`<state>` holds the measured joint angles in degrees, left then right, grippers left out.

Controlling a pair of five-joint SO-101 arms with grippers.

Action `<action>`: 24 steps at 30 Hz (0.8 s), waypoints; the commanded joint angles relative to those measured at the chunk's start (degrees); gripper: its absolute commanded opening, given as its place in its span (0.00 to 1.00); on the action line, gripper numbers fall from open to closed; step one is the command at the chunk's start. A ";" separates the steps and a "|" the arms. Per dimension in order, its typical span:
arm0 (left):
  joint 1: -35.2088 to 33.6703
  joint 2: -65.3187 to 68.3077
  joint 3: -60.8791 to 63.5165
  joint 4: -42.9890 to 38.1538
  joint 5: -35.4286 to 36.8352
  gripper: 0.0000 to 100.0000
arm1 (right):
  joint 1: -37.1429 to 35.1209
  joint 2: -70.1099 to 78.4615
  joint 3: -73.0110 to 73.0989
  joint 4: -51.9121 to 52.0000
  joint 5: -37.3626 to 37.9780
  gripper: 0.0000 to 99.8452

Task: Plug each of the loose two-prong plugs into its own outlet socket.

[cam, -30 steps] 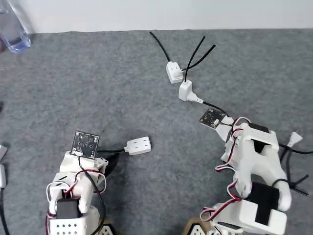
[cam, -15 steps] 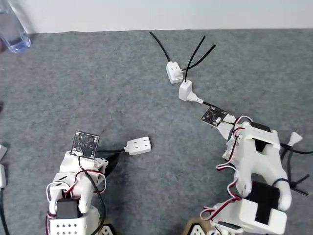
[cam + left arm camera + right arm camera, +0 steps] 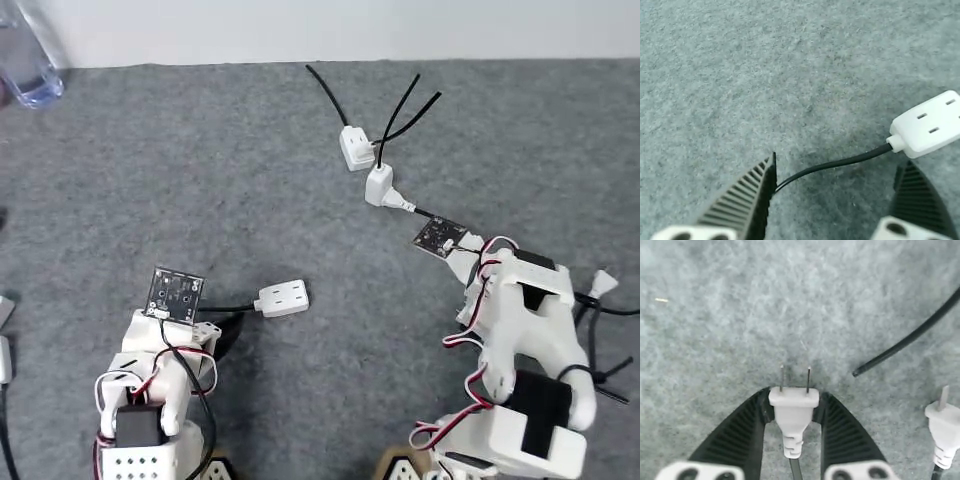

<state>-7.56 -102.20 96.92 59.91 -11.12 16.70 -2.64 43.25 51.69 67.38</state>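
Right wrist view: the right pincer (image 3: 794,399) clamps a white two-prong plug (image 3: 792,415), prongs pointing forward over the grey felt table (image 3: 715,315). The left pincer (image 3: 839,165) gapes wide over a thin black cord (image 3: 867,155), its white rectangular outlet socket (image 3: 930,127) just beyond.

No word, number or sign is showing legibly anywhere on the table. The pale specks on the left arm's circuit board (image 3: 176,294) and the right arm's circuit board (image 3: 438,237) are too small to read.
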 commanded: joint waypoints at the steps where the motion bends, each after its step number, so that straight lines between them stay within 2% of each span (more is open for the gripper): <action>1: 0.09 -0.88 -0.40 -0.09 -0.18 0.35 | 0.13 -0.22 -0.53 0.84 -3.25 0.01; 10: 0.00 -1.14 -0.40 -2.46 1.58 0.35 | -1.36 -1.45 -6.07 2.95 -11.87 0.01; 15: -0.35 -1.14 -0.40 -5.71 8.70 0.35 | -7.69 -7.08 -10.20 13.85 -15.47 0.01; 24: 0.18 -1.14 -0.40 -6.24 8.62 0.35 | -20.97 -11.91 -21.01 30.20 -27.60 0.01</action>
<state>-7.56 -102.55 96.92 55.08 -3.03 -0.09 -11.87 28.22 77.27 43.30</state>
